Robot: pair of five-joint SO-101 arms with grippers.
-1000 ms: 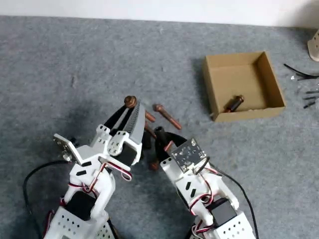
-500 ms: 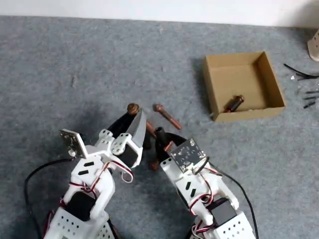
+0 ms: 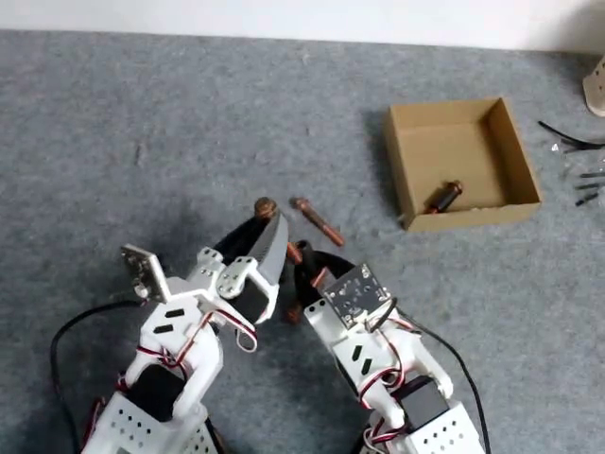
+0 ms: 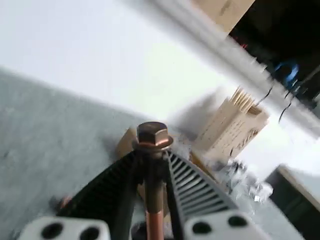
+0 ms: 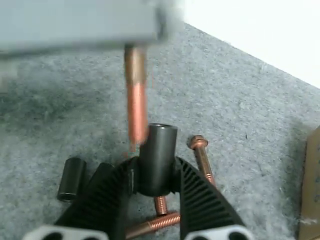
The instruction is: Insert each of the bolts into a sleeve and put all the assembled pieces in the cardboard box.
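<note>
**Bolt tip beside the sleeve's mouth**

We see the left gripper clamped on a copper-coloured hex-head bolt. Its ribbed black fingers are closed on the shank just below the head, and the head pokes out past the fingertips. The right gripper is closed around a black cylindrical metal sleeve. It grips the lower part, so the open end stands clear of the fingers.

The two grippers meet near the middle of the grey carpeted table, the left one just to the left of the right one. In the right wrist view the held bolt's threaded tip sits just beside the sleeve's open rim, outside the bore. We cannot tell whether the two touch.

A loose copper bolt lies on the carpet just to the far right of the grippers. Under the right gripper's fingers lies another threaded copper bolt, and a spare black sleeve rests on the carpet near it.

The open brown cardboard box sits well apart to the far right. One assembled bolt-and-sleeve piece lies inside it, close to the near wall. A few thin black strips lie at the table's right edge.
</note>
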